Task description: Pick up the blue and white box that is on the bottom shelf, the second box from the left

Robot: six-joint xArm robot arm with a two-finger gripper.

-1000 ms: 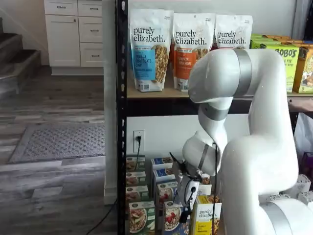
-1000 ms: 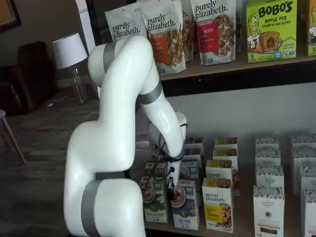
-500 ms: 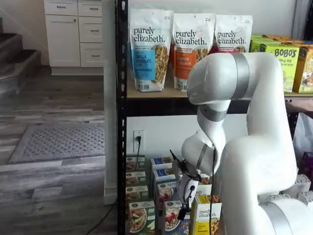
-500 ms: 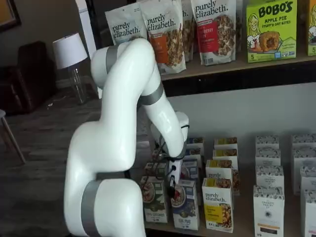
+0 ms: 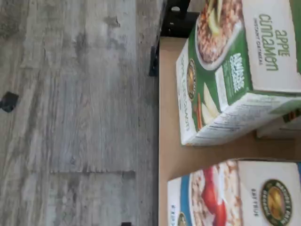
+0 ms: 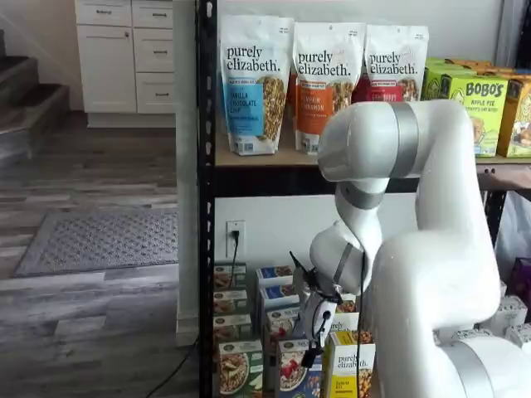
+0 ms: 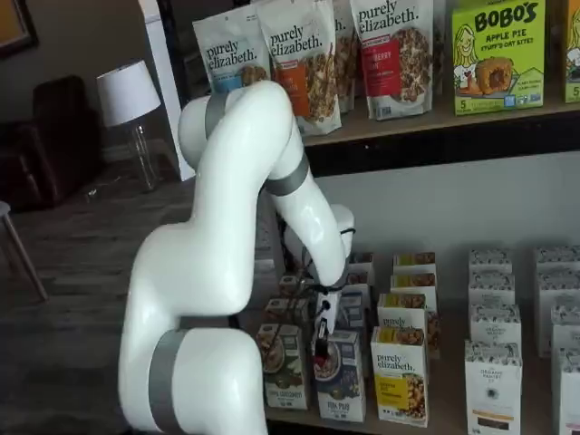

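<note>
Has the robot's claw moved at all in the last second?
Yes. In a shelf view the gripper has shifted right, from beside the green box to the blue and white box.

Green-trimmed box [image 5: 235, 70] read "APPLE CINNAMON INSTANT OATMEAL". Granola bags [image 6: 253, 83] on the tan shelf read "purely elizabeth."; so did the yellow-bottomed box [image 7: 400, 376]. Green carton [image 7: 497, 54] read "BOBO'S APPLE PIE".

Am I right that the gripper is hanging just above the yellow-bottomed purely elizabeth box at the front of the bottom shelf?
Not quite. In both shelf views the gripper hangs just above the blue and white box at the front of the bottom shelf. The yellow-bottomed purely elizabeth box stands beside that box, clear of the fingers.
</note>
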